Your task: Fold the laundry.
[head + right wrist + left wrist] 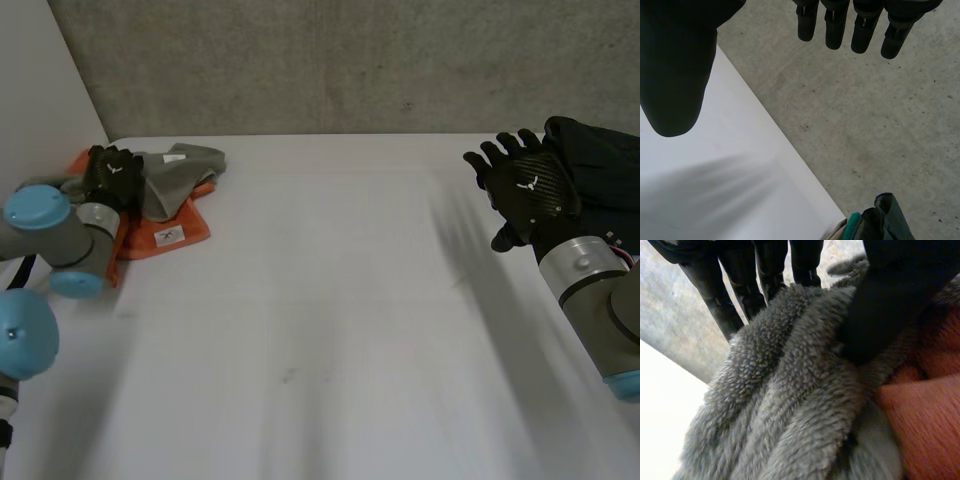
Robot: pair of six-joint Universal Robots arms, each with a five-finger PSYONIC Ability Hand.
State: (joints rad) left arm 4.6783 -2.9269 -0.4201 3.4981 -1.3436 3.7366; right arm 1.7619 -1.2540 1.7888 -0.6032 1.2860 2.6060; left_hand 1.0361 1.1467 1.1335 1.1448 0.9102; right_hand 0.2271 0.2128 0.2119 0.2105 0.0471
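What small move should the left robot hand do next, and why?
Probably draw the grey cloth off the orange cloth toward the bare middle of the table. The left robot hand is on it, and it lies bunched on the orange one, so it likely needs flat room before folding. The right robot hand hangs open by the dark pile.

At upper left, grey fleece [790, 390] is pinched by the left hand [112, 170], thumb against fingers; at upper right, the right hand [528, 188] is held with fingers spread.
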